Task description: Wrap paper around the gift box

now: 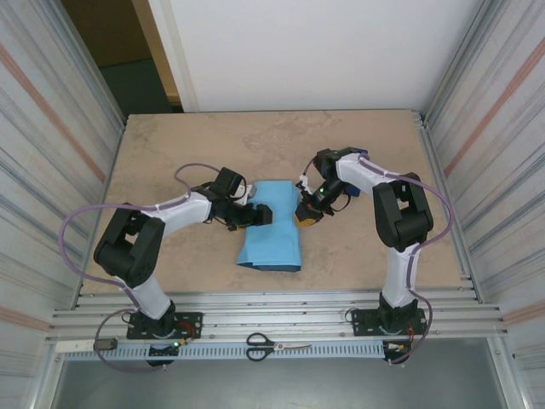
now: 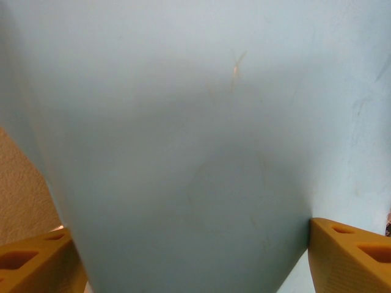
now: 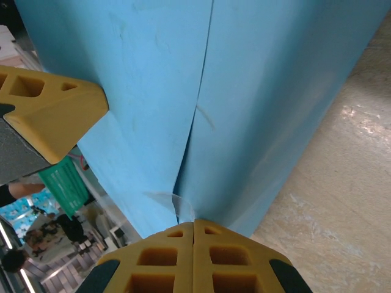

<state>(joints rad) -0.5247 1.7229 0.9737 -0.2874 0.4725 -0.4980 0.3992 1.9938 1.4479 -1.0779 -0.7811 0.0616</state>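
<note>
- The paper [image 1: 271,228], sky-blue face outward, is lying folded into a blocky bundle at the centre of the overhead frame, resting on the beige worktop [image 1: 170,145].
- The left tool [image 1: 255,213] is reaching in from the left of that frame and meeting the bundle's upper left side. In its wrist view its yellow fingers [image 2: 351,256] are standing wide apart in the two bottom corners, pressing the paper between them.
- The right tool [image 3: 194,227] is sitting at the bottom centre of its wrist view with its fingers pressed together. Its tips are touching the paper's lower edge, right where two overlapping layers are forming a vertical seam.
- A small clear glossy strip [image 3: 174,202], seemingly tape, is lying across that seam just above the tips; whether the tips are pinching it I cannot tell.
- A pair of scissors [image 1: 278,345] is lying on the rail at the bottom of the overhead frame, between the two arm bases.
</note>
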